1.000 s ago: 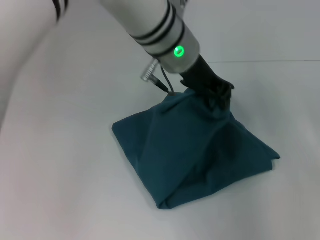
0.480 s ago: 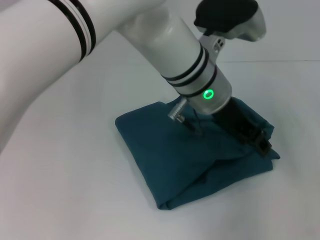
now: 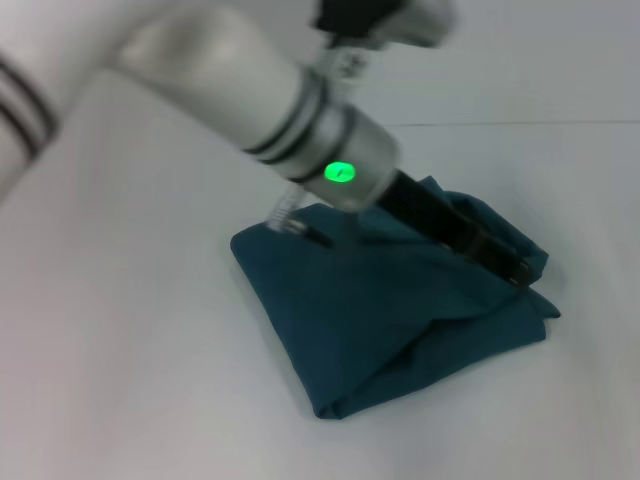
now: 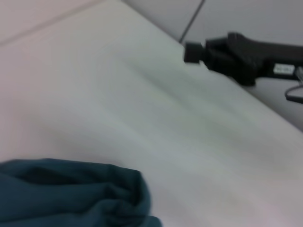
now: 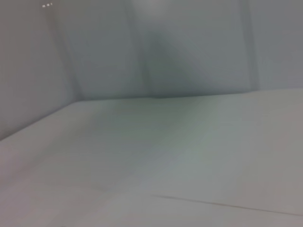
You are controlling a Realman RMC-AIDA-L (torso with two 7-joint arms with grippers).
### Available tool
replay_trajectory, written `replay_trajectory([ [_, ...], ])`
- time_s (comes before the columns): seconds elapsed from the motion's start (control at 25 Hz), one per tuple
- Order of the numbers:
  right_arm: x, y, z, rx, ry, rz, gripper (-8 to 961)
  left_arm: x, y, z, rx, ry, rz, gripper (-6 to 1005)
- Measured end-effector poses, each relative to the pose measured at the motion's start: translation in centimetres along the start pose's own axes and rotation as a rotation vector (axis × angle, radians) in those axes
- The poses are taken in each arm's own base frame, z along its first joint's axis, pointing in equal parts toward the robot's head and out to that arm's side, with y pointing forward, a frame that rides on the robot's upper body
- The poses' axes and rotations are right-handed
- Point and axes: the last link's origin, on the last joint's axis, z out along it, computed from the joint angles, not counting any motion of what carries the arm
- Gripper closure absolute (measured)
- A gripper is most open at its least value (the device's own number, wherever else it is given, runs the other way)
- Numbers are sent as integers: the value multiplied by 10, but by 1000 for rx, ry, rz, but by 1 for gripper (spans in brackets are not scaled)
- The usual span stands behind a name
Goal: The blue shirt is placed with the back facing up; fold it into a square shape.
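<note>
Left gripper over the folded blue shirt, centre-right of the head frame.
It isn't pinching cloth; I can't tell whether its fingers are spread. Shirt's right edges are bunched, its lower-left edges straight; I see bare white table all round.

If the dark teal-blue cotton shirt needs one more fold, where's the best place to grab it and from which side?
Probably the loose bunched edge at the far right of the dark teal-blue cotton shirt, where the left gripper sits. The cloth stands higher and looser there, so fingers could pinch it from above, coming from the left. The near-left edges lie flat against the white table.
</note>
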Motion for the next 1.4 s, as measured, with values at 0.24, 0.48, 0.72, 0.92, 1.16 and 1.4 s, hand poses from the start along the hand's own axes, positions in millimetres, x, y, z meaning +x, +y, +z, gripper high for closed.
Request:
replay_trajectory([
  [0.24, -31, 43, 12, -219, 81, -126, 945, -56, -40, -35, -5, 167, -66, 60],
  [0.48, -62, 101, 60, -369, 305, -235, 786, -116, -68, -58, -24, 332, -91, 50],
  [0.72, -72, 155, 113, -370, 502, -360, 410, -154, -77, -57, -33, 341, -86, 51],
  [0.92, -62, 197, 147, -341, 609, -497, 225, -165, -79, -56, -22, 337, -86, 50],
  [1.16, -49, 216, 168, -304, 634, -535, 144, -165, -79, -54, -24, 328, -78, 51],
  [1.4, -43, 213, 181, -226, 583, -523, 149, -164, -80, -52, -15, 328, -85, 51],
])
